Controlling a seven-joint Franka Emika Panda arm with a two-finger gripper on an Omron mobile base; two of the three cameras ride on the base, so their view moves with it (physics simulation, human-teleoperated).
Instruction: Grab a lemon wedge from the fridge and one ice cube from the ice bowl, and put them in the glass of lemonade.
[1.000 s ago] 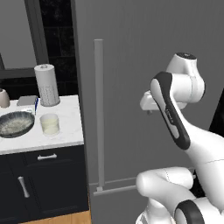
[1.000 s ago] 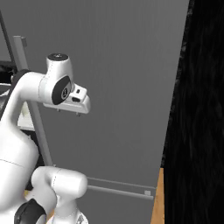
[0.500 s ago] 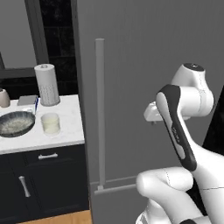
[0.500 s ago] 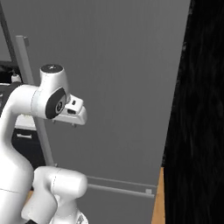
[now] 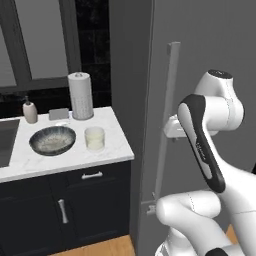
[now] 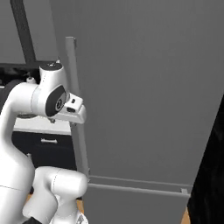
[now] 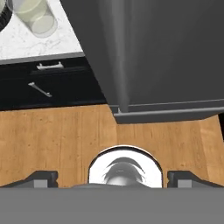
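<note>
Fridge (image 5: 200,45): standing closed beside counter (image 5: 117,145).
Glass of lemonade (image 5: 94,138): sitting on counter, holding pale liquid.
Ice bowl (image 5: 52,140): sitting just left of glass.
Gripper (image 7: 111,179): fingers spreading wide, gripping nothing.

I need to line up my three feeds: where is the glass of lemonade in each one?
Left base view: the glass of lemonade stands on the white counter, right of the ice bowl.
Right base view: not in it.
Hand view: top left corner, on the counter.
Shared landmark: the fridge handle.
</note>
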